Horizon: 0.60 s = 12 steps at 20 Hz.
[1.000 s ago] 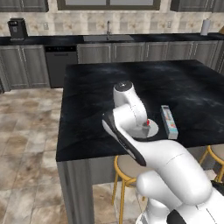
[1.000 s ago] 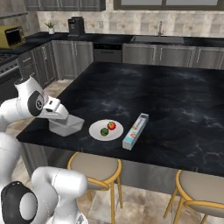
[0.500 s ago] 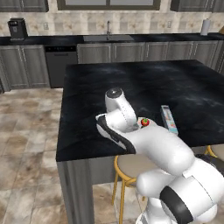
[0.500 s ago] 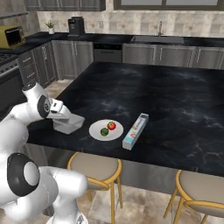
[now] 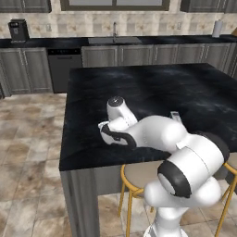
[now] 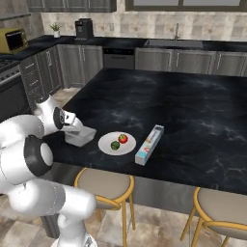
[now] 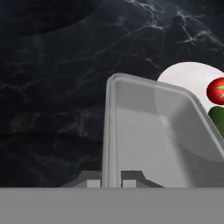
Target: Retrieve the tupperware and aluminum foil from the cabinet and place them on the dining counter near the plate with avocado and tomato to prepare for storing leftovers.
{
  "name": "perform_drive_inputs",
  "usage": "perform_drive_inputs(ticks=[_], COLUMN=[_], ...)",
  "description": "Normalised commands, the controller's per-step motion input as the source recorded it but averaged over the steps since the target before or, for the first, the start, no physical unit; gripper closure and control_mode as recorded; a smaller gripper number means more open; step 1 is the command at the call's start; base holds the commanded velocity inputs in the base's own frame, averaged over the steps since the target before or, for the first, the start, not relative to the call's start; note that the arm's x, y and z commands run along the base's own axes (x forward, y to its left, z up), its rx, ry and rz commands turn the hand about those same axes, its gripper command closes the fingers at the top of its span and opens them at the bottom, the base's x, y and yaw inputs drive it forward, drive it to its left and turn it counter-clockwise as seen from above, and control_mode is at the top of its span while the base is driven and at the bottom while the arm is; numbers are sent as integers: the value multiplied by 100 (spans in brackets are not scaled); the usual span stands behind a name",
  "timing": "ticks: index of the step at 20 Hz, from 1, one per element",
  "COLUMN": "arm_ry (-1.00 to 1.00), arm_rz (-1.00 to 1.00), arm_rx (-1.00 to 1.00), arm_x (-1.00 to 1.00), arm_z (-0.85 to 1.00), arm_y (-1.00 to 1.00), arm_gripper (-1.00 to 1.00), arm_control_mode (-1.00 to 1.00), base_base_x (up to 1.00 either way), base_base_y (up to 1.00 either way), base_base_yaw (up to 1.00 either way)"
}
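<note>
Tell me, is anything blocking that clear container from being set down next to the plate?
Nothing visible. The end effector grips one wall of the tupperware, still above the dining counter beside the plate, foil box on the plate's far side.

The arm (image 5: 185, 157) is built of glossy white, rounded shells, swollen like smooth bulbs, and joined by dark grey to black rings at each joint. One link ends in a flat pale disc set in a black band (image 6: 34, 155). A rounded white cap near the wrist carries a small grey circular mark (image 5: 115, 102). The hand is a boxy pale grey block (image 6: 70, 119), and the two finger tips (image 7: 131, 179) are small, square and grey.
</note>
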Motion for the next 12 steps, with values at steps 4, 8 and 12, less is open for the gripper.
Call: perform_drive_inputs(ticks=[4,8,12], arm_ry=[0,1,1], arm_rz=[0,0,0], arm_rx=[0,0,0], arm_x=[39,46,52], arm_z=[-54,-49,-43], arm_y=[0,0,0], arm_gripper=[100,100,100], arm_control_mode=[-100,-100,-100], base_base_x=[0,0,0], base_base_y=[0,0,0], base_base_yaw=[0,0,0])
